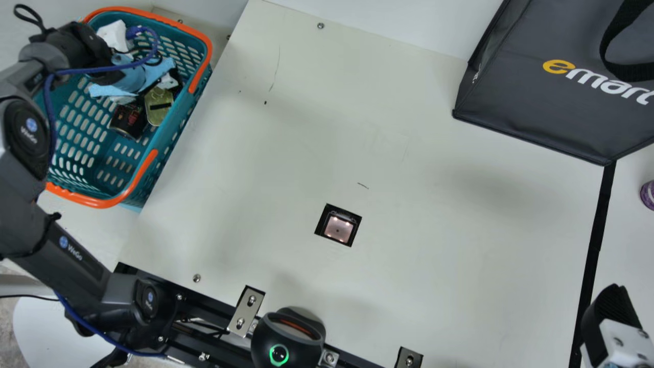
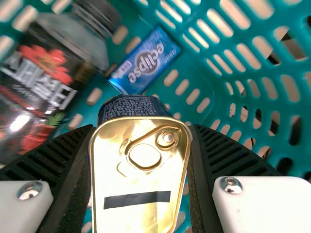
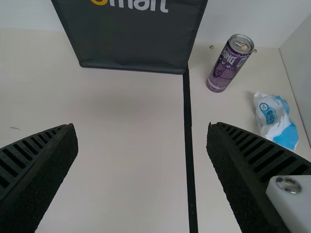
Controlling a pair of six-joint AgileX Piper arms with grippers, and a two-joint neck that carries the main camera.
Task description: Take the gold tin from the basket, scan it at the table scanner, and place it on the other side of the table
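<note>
**Gold tin (image 2: 131,179) caught in our left gripper (image 1: 148,92)**

We grasp it by both sides, right between our ribbed fingers, its ring-pull lid facing our wrist camera, within the teal basket (image 1: 208,47). Beyond our fingertips lies a small blue box (image 2: 146,60); beside that, a flower-labelled container (image 2: 43,73). Well apart from the tin, our right gripper (image 1: 610,306) is released, its fingers spread above the table (image 1: 409,214).

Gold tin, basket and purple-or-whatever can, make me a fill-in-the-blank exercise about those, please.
The gold tin sits between the fingers of the ____ gripper.
The strip across the tin is coloured ____.
The basket has a rim coloured ____.
The can is coloured ____.
Missing words: left; black; orange; purple.
</note>
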